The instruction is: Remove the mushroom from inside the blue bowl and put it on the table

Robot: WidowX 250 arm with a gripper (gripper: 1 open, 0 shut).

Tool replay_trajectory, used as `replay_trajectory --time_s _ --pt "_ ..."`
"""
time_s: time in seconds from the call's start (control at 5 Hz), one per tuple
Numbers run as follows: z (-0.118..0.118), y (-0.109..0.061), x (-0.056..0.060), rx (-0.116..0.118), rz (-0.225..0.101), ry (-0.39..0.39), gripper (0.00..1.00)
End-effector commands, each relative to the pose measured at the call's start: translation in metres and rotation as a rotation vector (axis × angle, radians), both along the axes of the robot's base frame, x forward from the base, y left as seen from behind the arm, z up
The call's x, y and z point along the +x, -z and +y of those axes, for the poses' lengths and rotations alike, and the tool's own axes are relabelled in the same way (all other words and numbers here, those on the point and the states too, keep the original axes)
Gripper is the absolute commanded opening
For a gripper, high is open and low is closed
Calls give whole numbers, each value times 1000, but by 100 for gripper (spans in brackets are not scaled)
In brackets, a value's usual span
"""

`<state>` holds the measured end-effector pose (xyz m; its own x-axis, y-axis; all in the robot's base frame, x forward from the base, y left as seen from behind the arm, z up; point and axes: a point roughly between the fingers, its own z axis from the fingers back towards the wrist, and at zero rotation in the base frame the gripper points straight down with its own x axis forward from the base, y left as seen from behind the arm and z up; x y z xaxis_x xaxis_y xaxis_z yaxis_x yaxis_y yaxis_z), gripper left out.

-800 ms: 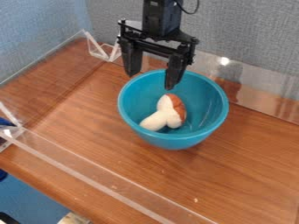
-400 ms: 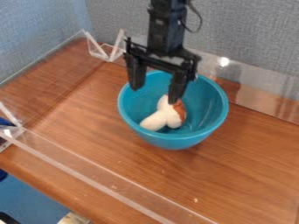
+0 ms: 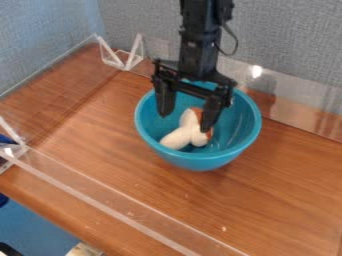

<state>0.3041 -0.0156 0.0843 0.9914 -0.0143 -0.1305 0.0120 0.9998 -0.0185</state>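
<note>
Wood-grain table (image 3: pixel 80 120) with clear acrylic walls (image 3: pixel 94 195) along its edges, blue-grey backdrop behind. Right of centre, glossy turquoise blue bowl (image 3: pixel 230 140) upright on the tabletop. Inside the bowl, toy mushroom (image 3: pixel 181 137) on its side: cream stem toward the left, reddish-brown cap toward the right, partly hidden by the tool. Above and within the bowl's mouth, black gripper (image 3: pixel 187 117) pointing straight down, jaws spread wide apart, one finger (image 3: pixel 166 103) left of the mushroom, the other on the cap side. Contact between fingers and mushroom not discernible; nothing clamped.
</note>
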Motion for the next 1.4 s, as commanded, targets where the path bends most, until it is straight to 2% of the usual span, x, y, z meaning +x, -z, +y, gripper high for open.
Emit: replay_trajectory --time_s 0.0,0.4,0.6,1.0,1.2 --pt "-4 -5 7 -3 -42 8 100" --pt "-6 7 11 -4 -38 -3 100" --pt "-5 11 12 -3 -34 -8 0" --pt "-5 7 10 -6 -46 -6 0" --pt "-4 -1 9 -8 -61 -2 0"
